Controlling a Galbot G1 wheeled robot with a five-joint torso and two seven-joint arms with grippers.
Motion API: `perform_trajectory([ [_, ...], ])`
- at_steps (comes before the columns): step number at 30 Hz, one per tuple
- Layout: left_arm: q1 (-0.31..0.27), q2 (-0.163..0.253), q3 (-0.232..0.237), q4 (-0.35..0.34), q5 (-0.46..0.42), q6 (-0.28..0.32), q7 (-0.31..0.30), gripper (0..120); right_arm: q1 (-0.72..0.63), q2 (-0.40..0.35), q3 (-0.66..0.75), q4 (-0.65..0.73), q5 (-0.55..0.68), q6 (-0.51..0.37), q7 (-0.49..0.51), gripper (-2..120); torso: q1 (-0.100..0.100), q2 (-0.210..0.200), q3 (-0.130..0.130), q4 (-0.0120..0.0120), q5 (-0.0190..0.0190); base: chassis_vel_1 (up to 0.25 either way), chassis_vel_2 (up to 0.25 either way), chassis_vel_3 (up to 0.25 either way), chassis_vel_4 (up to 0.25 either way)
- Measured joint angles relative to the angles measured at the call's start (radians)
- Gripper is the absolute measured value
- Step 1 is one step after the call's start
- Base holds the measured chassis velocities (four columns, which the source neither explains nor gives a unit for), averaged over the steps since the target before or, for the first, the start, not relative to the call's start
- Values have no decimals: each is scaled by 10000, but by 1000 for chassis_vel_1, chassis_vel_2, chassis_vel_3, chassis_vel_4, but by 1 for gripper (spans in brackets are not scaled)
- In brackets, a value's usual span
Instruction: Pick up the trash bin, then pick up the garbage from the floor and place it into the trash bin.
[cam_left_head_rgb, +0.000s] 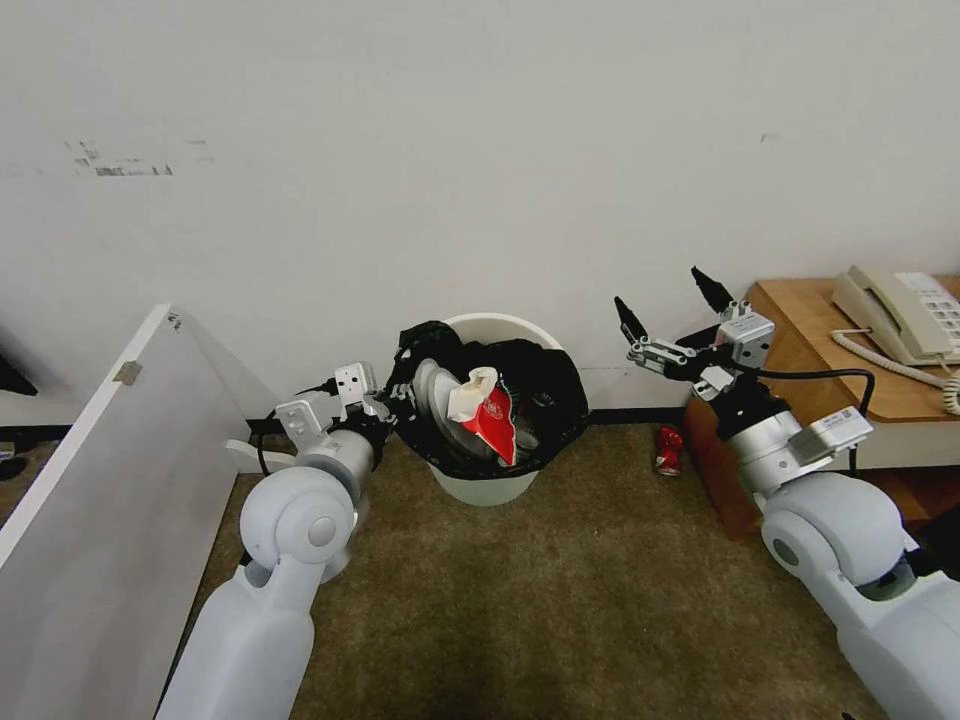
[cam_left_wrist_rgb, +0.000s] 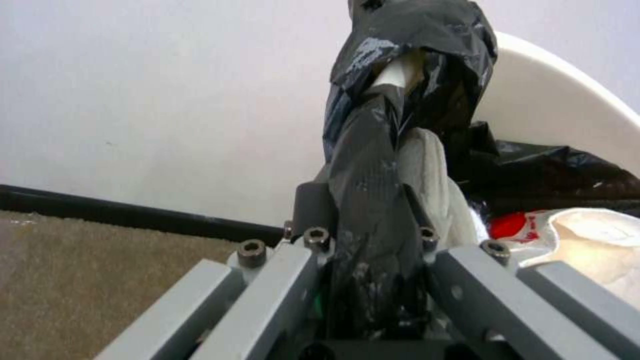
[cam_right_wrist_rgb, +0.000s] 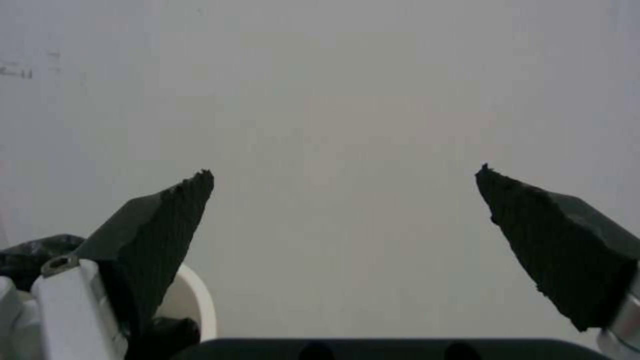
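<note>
Left gripper (cam_left_head_rgb: 392, 403) clamped on trash bin (cam_left_head_rgb: 500, 330) rim and black liner (cam_left_wrist_rgb: 380, 165), right gripper (cam_left_head_rgb: 672, 303) spread wide, empty, above red can (cam_left_head_rgb: 668, 450) on carpet (cam_left_head_rgb: 560, 600).

The trash bin (cam_left_head_rgb: 487, 487), a round white bucket lined with a crinkled black bag folded over its rim, stands upright on the carpet against the wall. Inside it, a red packet (cam_left_head_rgb: 496, 421), a white tissue (cam_left_head_rgb: 470, 392) and a pale slipper (cam_left_head_rgb: 432, 388) heap above the rim. A red can (cam_left_head_rgb: 668, 449) lies on the floor well to its right.
</note>
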Motion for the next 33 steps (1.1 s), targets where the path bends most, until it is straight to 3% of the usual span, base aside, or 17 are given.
perform_trajectory([
  [33,-124,61,3,91,-89,-4,-8,4,95,-70,-30,-154,25,334,-194,100,0,0,0,0,0,-14,14,12,-16],
])
